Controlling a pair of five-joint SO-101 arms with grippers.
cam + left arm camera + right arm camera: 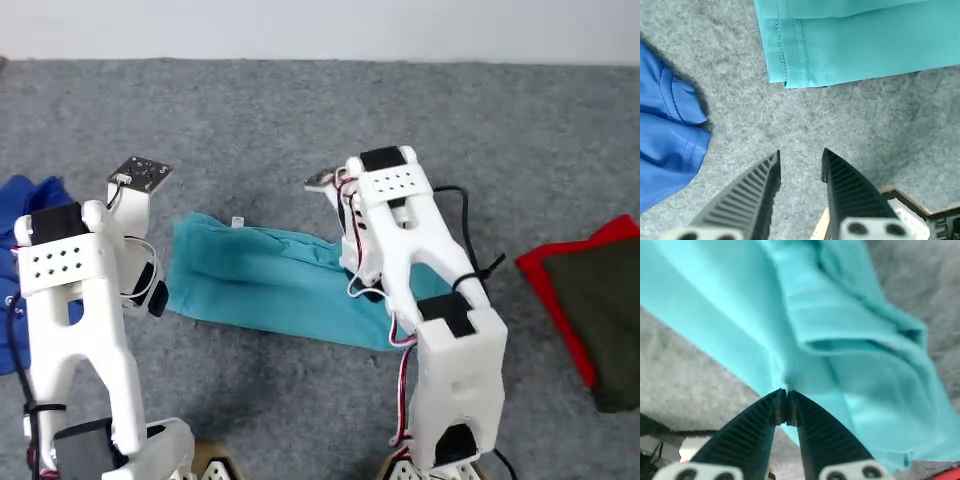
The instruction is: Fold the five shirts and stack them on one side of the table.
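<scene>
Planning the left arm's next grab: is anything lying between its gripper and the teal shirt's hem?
Nothing visible. The open left gripper hangs over bare grey table cover, and just that cover lies between it and the teal shirt hem. The blue shirt lies off to the side, apart from that path.

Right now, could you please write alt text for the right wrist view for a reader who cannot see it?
The right claw is shut on the edge of a teal shirt, which lies loosely folded and rumpled on the grey carpeted table.
</scene>
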